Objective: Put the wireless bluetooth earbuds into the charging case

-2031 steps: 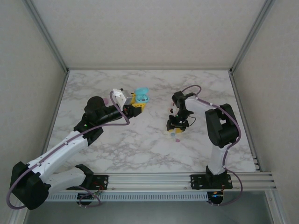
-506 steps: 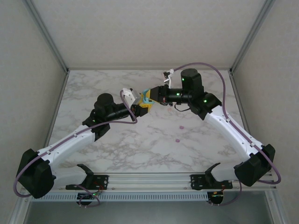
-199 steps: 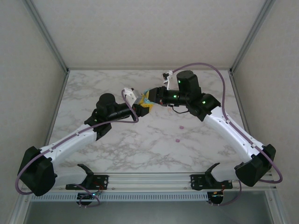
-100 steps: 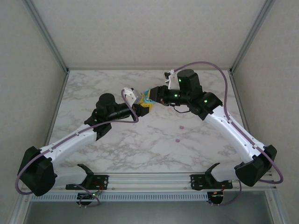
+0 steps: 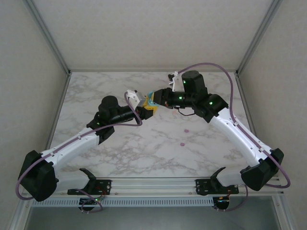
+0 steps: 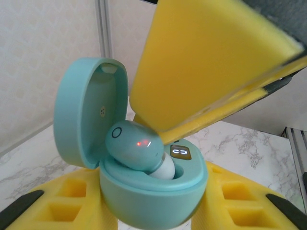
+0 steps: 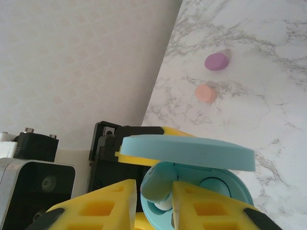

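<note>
A marble table sits inside pale walls. At upper centre of the top view, the left gripper clamps the open teal case. The right gripper meets it from the right and has its fingertips at the teal earbud, which is seated partway in the case, below the raised lid. A pink nub and a peach nub lie near each other on the marble, well apart from the case. Nothing has shifted in the last half second.

Case: held in left gripper, above the table's middle-rear.
Earbud: in case, at the fingertips of right gripper, which reaches in from the right.
Near nub, far nub: on table, right-front of case, well apart from it.
</note>
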You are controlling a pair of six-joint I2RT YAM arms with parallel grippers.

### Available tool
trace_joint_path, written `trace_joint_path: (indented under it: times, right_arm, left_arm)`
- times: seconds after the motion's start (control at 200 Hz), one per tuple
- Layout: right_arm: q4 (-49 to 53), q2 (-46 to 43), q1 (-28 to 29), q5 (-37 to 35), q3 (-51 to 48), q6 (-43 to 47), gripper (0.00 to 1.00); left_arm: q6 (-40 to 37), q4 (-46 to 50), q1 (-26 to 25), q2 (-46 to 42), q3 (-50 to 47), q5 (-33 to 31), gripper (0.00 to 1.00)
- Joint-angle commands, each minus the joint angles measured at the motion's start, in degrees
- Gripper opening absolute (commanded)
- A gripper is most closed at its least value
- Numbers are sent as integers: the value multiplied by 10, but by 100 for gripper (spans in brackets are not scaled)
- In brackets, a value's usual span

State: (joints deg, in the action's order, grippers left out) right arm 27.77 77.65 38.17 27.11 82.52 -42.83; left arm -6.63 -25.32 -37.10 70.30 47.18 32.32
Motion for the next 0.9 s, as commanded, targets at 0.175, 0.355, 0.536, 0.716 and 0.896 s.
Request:
trace_joint_path:
  times: [0.175,0.355,0.536,0.716,0.896]
  right_arm:
    - [24,-2,1,6,27,23,28]
    - [22,-6,2,6,32,21,29]
    - [22,-12,2,3,37,21,29]
    - [30,-13,1,-28,44,19,31]
    - [24,-8,2,-25,50,18,32]
  left_arm:
    - [6,-39,-7,-1,20,10,22]
    - [10,-49,-6,0,18,8,22]
    - [17,-59,-6,5,15,10,22]
    - [17,-58,-7,5,16,13,22]
    - [16,-54,-7,5,16,13,22]
